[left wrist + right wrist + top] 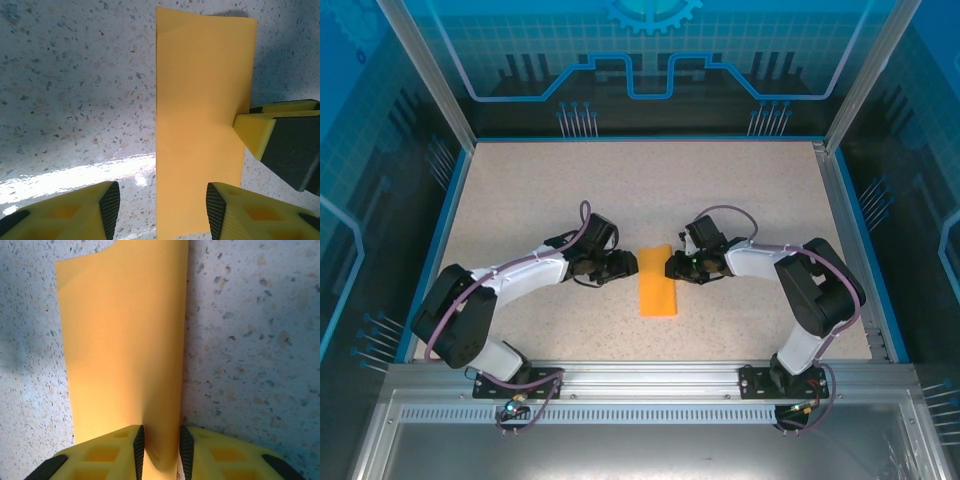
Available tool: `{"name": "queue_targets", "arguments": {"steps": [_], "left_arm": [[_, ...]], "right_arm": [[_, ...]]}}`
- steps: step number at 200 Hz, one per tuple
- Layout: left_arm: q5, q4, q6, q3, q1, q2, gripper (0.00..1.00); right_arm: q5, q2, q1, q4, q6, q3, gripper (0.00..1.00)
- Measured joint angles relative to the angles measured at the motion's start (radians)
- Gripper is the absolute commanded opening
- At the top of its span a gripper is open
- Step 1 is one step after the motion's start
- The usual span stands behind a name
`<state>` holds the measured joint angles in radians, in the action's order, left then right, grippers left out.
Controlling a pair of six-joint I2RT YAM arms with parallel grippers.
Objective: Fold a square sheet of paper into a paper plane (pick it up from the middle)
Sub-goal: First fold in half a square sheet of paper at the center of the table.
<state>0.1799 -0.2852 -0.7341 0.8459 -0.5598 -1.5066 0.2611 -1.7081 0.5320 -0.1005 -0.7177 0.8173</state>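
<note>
Two pincers faced each other low over the speckled table (520, 200), with the orange-yellow sheet of paper (657, 282), folded to a narrow strip, lying flat between them. Left pincer (626, 266) stood half wide and gripped nothing, one end of the strip lying under its gap and running on ahead of its fingertips. Right pincer (671, 266) stood narrow, pads a little apart, tips at the strip's edge, paper showing in the gap.
</note>
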Motion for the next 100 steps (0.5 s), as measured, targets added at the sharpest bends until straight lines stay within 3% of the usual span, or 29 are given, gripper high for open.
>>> {"name": "queue_targets", "arguments": {"steps": [100], "left_arm": [[0.042, 0.052, -0.018, 0.0, 0.0, -0.028, 0.52]], "right_arm": [[-0.018, 0.0, 0.007, 0.003, -0.027, 0.0, 0.3]]}}
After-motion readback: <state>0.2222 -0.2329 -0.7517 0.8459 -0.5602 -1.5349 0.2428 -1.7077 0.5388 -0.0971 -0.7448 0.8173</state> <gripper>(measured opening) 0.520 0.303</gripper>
